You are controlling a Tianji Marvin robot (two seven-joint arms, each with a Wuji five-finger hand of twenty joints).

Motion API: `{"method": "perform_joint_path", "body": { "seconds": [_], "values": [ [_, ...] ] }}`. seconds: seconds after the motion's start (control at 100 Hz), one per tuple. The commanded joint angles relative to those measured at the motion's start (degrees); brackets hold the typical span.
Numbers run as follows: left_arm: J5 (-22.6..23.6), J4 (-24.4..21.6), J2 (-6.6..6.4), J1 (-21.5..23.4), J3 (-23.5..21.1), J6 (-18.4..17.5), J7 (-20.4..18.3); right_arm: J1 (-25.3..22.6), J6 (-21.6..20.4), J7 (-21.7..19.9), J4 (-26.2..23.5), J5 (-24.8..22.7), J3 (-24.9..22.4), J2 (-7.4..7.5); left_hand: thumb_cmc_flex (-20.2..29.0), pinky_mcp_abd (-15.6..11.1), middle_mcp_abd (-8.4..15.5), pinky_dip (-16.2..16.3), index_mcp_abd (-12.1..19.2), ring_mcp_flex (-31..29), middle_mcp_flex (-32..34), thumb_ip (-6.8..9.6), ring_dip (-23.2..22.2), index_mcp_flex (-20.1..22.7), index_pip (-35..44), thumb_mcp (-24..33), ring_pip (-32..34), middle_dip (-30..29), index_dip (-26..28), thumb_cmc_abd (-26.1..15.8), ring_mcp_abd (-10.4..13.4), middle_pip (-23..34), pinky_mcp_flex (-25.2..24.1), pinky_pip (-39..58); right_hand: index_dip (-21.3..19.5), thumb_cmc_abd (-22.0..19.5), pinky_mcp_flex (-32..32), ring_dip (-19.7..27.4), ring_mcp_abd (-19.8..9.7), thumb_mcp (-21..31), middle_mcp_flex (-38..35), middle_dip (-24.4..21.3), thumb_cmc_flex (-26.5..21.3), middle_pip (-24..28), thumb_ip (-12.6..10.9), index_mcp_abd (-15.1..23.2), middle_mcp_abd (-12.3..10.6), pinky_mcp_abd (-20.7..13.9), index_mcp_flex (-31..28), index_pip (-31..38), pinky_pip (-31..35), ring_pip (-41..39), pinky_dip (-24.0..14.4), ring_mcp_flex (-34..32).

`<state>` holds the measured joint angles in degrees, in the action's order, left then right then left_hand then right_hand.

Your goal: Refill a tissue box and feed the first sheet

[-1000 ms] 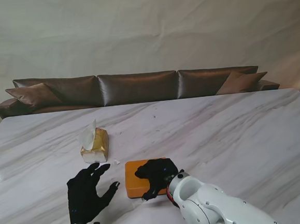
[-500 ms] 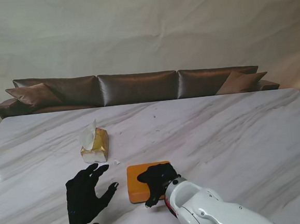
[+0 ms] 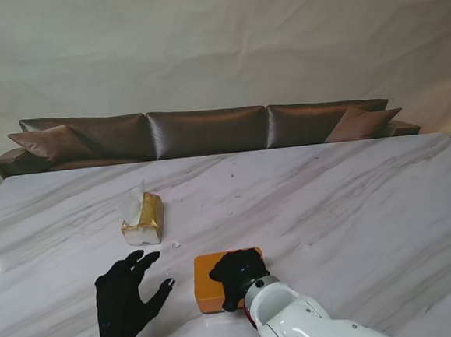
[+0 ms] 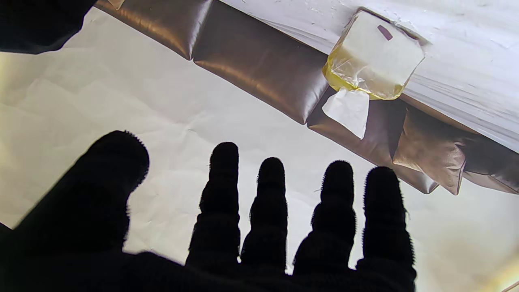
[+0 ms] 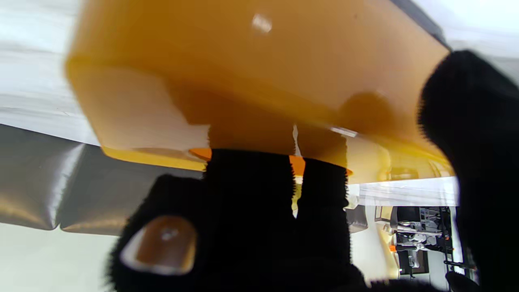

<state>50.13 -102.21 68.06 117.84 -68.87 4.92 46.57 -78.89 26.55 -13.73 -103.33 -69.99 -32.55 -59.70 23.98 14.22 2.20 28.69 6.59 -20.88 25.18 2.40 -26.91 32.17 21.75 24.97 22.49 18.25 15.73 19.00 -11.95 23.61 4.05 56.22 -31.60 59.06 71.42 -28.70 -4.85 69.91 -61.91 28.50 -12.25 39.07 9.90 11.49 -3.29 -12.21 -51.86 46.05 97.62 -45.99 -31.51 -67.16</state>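
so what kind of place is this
Probably a living room or a lounge mock-up: a long brown leather sofa with cushions, a big marble-look table, and a plain draped backdrop behind, which hints at a staged set.

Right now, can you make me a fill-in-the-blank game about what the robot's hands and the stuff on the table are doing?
1. The right hand is shut on the ____ tissue box.
2. The left hand is ____, holding nothing.
3. A white sheet sticks out of the tissue pack's ____.
4. Behind the table stands a brown ____.

Missing words: orange; open; top; sofa
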Motion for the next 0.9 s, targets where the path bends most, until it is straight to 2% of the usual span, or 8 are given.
{"method": "perform_joint_path", "body": {
  "seconds": [0.0, 0.06, 0.16, 0.27, 0.41, 0.55, 0.74, 0.89],
  "values": [
    [-0.09, 0.18, 0.23, 0.46, -0.25, -0.32, -0.40, -0.66, 0.27, 0.15, -0.02, -0.45, -0.09, -0.35, 0.32, 0.95, 0.20, -0.03, -0.63, 0.67, 0.92, 0.99, 0.21, 1.14, 0.14, -0.88, -0.43, -0.05, -0.49, -1.45, 1.22, -0.58, -0.92, -0.76, 0.71, 4.72, -2.17, -2.75, 2.77, 2.15, -4.22, 4.45, -3.60, 4.52, 2.83, 4.25, -0.69, -16.12, -1.95, 5.11, 9.22, -7.36, -1.36, -8.55],
    [-0.04, 0.17, 0.22, 0.40, -0.23, -0.31, -0.43, -1.44, 0.74, 0.22, -0.90, -0.98, -0.77, -0.43, 0.35, 0.95, 0.19, -0.03, -0.70, 0.68, 0.95, 1.00, 0.20, 1.12, 0.13, -0.87, -0.42, -0.05, -0.49, -1.41, 1.20, -0.57, -0.92, -0.76, 1.42, 8.96, -2.11, -3.86, 2.54, 3.86, -5.19, 7.94, -6.63, 7.86, 6.84, 8.49, -1.92, -16.01, -1.41, 11.64, 9.61, -11.15, -1.41, -8.62],
    [0.05, 0.14, 0.20, 0.16, -0.03, -0.22, -0.47, -3.28, 1.52, -0.10, -3.15, -2.21, -2.73, -0.58, 0.33, 0.95, 0.21, -0.03, -0.64, 0.67, 0.93, 0.99, 0.20, 1.17, 0.15, -0.89, -0.42, -0.06, -0.49, -1.37, 1.17, -0.61, -0.92, -0.77, -2.29, 11.97, -2.07, -5.52, 2.25, 5.85, -6.68, 13.25, -8.68, 11.31, 8.41, 13.79, -4.47, -15.78, -2.01, 17.43, 9.94, -16.12, -1.46, -8.65],
    [0.17, 0.11, 0.12, -0.33, 0.33, -0.10, -0.86, -4.37, 2.16, -0.13, -4.39, -2.79, -3.88, -0.72, 0.39, 0.95, 0.19, -0.02, -0.76, 0.66, 0.98, 0.99, 0.20, 1.23, 0.16, -0.86, -0.41, -0.06, -0.49, -1.31, 1.15, -0.59, -0.92, -0.77, -5.09, 12.30, -2.08, -7.13, 2.59, 7.79, -7.56, 16.55, -8.58, 13.12, 7.34, 15.56, -5.06, -15.35, -3.08, 19.20, 10.14, -20.04, -1.36, -8.58],
    [0.39, -0.27, -0.05, -1.24, 0.77, -0.10, -1.88, -4.43, 2.20, -0.13, -4.45, -2.83, -3.94, -0.72, 0.38, 0.95, 0.24, -0.02, -0.70, 0.65, 0.90, 0.99, 0.22, 1.14, 0.11, -0.85, -0.44, -0.08, -0.50, -1.44, 1.24, -0.65, -0.92, -0.77, -12.62, 9.54, -2.13, -8.82, 3.67, 8.64, -9.78, 20.79, -6.79, 15.88, 4.15, 16.89, -5.68, -13.83, -7.49, 18.52, 10.64, -24.11, -0.97, -8.50],
    [0.42, -0.94, -0.19, -2.64, 1.31, -0.26, -3.25, -4.64, 2.22, -0.14, -4.65, -2.88, -4.16, -0.72, 0.36, 0.95, 0.21, -0.01, -0.75, 0.64, 0.84, 0.96, 0.22, 1.00, 0.02, -0.90, -0.44, -0.10, -0.54, -1.37, 1.19, -0.70, -0.92, -0.77, -16.58, 8.43, -2.22, -10.50, 4.06, 10.72, -11.19, 23.89, -5.74, 18.29, 1.86, 14.76, -5.55, -12.58, -9.09, 19.24, 10.86, -27.96, -0.76, -8.41],
    [-0.25, -0.91, -0.22, -5.13, 2.18, -1.45, -4.67, -10.21, 3.67, -0.13, -9.48, -3.40, -11.07, -1.02, 0.42, 0.95, 0.25, -0.01, -0.99, 0.69, 0.70, 0.97, 0.21, 0.60, -0.24, -0.91, -0.46, -0.10, -0.65, -1.37, 1.14, -0.71, -0.92, -0.78, -23.09, 3.79, -2.04, -12.44, 3.84, 11.03, -12.76, 27.61, -4.83, 22.25, -1.64, 9.57, -5.10, -10.44, -10.15, 22.14, 12.94, -32.61, -1.02, -8.41],
    [-0.52, -0.64, -0.29, -6.69, 2.58, -2.03, -5.68, -13.69, 4.02, 1.08, -12.67, -0.67, -16.13, -1.24, 0.38, 0.95, 0.28, 0.00, -1.19, 0.68, 0.54, 0.94, 0.21, 0.26, -0.42, -0.97, -0.48, -0.12, -0.73, -1.29, 1.19, -0.75, -0.92, -0.78, -26.29, 2.12, -1.71, -13.97, 3.10, 11.62, -14.17, 29.38, -4.11, 24.60, -3.76, 6.73, -5.27, -10.32, -11.13, 23.98, 14.82, -36.01, -1.62, -8.39]
  ]
}}
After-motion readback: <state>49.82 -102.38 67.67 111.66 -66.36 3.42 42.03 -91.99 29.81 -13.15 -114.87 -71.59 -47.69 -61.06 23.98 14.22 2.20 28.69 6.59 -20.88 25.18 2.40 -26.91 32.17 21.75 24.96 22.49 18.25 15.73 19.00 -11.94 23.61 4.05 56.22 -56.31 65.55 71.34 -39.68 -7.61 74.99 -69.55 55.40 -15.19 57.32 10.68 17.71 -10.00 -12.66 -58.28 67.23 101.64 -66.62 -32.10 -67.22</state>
